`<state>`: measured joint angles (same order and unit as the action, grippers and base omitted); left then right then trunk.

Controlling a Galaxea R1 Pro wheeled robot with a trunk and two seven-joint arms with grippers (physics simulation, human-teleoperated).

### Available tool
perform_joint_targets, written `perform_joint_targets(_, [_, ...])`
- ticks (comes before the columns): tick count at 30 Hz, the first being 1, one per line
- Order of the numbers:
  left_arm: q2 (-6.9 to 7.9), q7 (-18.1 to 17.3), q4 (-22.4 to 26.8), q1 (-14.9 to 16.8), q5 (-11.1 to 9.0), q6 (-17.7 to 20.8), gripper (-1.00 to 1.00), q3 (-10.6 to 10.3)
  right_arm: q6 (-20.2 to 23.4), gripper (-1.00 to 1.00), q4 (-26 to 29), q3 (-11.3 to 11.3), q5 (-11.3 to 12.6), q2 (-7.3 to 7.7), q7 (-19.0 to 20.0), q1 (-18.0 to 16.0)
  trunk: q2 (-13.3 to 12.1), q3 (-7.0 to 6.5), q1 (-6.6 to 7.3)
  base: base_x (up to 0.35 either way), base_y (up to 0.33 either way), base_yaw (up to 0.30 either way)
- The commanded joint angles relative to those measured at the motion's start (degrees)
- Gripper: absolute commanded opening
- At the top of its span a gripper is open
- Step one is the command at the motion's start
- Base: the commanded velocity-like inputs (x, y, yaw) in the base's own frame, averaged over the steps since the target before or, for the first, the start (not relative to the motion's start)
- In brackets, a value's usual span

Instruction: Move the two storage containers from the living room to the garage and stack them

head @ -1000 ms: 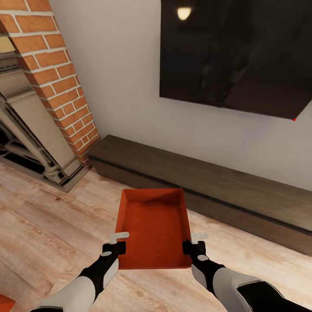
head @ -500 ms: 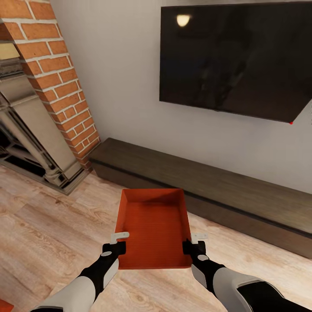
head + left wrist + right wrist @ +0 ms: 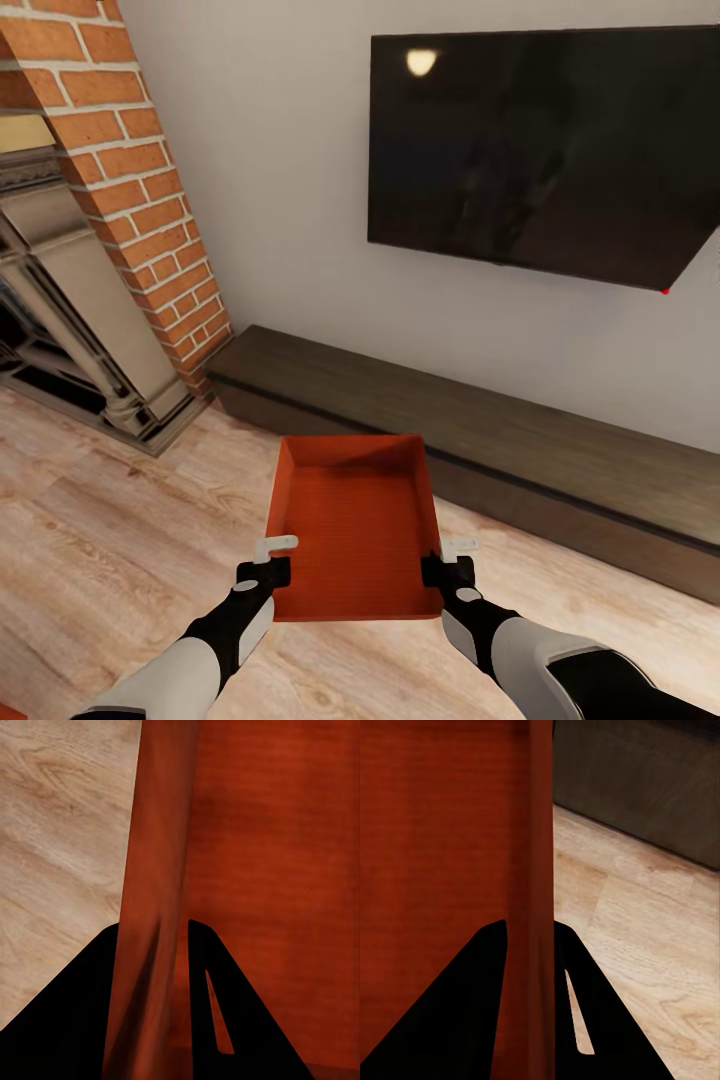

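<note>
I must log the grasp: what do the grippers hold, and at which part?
Both hold the red-orange lidless rectangular container: the left gripper clamps its left side wall, the right gripper its right side wall, near the nearer end.

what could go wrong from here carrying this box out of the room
The storage container is held by thin side walls alone, the left pincer and right pincer each clamped near the robot's end, so the far end may sag or slip during turns.

The low dark cabinet and brick fireplace lie just ahead; a forward swing could knock the box against them.

Both arms are occupied, so neither can steady it if one grip loosens.
</note>
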<state>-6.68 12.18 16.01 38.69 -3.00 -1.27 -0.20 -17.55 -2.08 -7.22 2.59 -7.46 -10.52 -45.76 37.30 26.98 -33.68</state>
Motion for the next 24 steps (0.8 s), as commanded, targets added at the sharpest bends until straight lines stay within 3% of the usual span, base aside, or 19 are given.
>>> perform_joint_targets(1, [0.63, 1.35, -0.19, -0.01, -0.36, -0.13, -1.00, 0.29, -0.46, -1.00, 0.23, 2.56, -1.80, -0.04, 0.41, -0.12, 0.06, -0.03, -0.01, 0.000, 0.000, 0.000])
perform_joint_targets(24, [0.70, 1.35, -0.19, -0.01, -0.38, -0.13, -1.00, 0.29, -0.46, -1.00, 0.23, 2.56, -1.80, -0.01, 0.49, -0.12, 0.06, -2.07, -0.01, 0.000, 0.000, 0.000])
